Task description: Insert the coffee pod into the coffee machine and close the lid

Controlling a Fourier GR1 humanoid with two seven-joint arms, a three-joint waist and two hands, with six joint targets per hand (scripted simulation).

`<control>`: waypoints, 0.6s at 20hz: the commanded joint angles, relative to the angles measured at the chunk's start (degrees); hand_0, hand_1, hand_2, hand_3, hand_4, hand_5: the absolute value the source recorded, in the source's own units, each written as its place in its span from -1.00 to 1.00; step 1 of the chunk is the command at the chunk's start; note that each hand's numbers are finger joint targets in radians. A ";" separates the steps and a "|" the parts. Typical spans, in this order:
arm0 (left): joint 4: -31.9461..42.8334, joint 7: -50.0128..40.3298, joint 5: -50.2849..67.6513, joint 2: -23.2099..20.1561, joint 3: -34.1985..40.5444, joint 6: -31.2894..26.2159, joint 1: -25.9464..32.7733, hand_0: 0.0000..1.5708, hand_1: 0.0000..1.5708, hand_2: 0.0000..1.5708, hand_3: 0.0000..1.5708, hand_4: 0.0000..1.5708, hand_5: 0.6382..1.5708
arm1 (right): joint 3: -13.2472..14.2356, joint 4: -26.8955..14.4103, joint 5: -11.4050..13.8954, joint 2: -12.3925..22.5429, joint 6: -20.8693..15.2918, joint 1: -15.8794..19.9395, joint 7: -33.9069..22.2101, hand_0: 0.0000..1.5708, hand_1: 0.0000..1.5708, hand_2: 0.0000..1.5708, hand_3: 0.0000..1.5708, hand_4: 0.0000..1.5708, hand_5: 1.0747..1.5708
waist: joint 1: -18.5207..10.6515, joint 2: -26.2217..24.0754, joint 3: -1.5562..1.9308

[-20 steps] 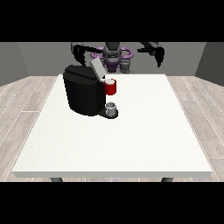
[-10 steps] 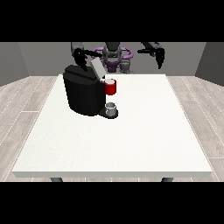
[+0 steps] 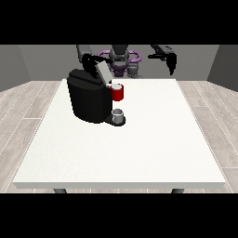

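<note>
A: Where is the coffee machine point(image 3: 89, 101)?

B: It stands on the white bench point(image 3: 139, 144), just below and in front of the hand at the view's left point(image 3: 91, 62). It is a black block with a grey lid point(image 3: 103, 72) tilted up at its top.

A: And that hand?

B: It sits right behind the raised lid, at the lid's upper end. Whether its fingers are spread or closed, I cannot tell; the lid and the dark arm hide them.

A: The coffee pod?

B: A red piece point(image 3: 117, 92) shows at the machine's front, lower than that hand and toward the view's right of it. I cannot tell whether it is the pod itself or part of the machine. Under it a small grey cup point(image 3: 118, 115) rests on the machine's base.

A: The other hand?

B: The hand at the view's right point(image 3: 170, 61) hangs in the air above the bench's far edge, well apart from the machine. Its fingers point downward, relaxed, and hold nothing.
</note>
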State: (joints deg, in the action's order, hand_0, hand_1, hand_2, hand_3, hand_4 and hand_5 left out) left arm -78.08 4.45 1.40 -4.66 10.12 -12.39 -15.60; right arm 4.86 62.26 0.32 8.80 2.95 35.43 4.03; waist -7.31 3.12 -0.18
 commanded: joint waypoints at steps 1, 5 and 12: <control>0.65 0.52 -1.07 -0.32 0.13 2.47 1.12 -1.00 -1.00 -1.00 -1.00 -1.00 1.00 | -1.39 -1.34 0.30 -1.12 1.69 -0.27 -0.10 -1.00 -1.00 -1.00 -1.00 -1.00 1.00 | 1.40 -0.20 0.18; -0.12 1.93 -2.26 0.89 -1.79 3.41 0.55 -1.00 -1.00 -1.00 -1.00 -1.00 1.00 | 0.17 -3.65 0.58 1.11 1.90 4.73 -0.93 -1.00 -1.00 -1.00 -1.00 -1.00 1.00 | 0.16 1.81 0.18; -0.63 -0.04 0.47 -2.76 -0.48 0.11 1.48 -1.00 -1.00 -1.00 -1.00 -1.00 1.00 | -0.40 -5.23 1.76 0.51 1.84 6.64 -1.60 -1.00 -1.00 -1.00 -1.00 -0.86 1.00 | -1.27 0.31 0.19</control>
State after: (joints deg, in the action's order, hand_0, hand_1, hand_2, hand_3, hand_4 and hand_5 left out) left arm -77.47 5.69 1.41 -5.91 9.57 -11.40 -14.70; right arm 4.25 58.51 1.70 8.17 3.53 40.33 2.71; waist -7.41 3.86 0.00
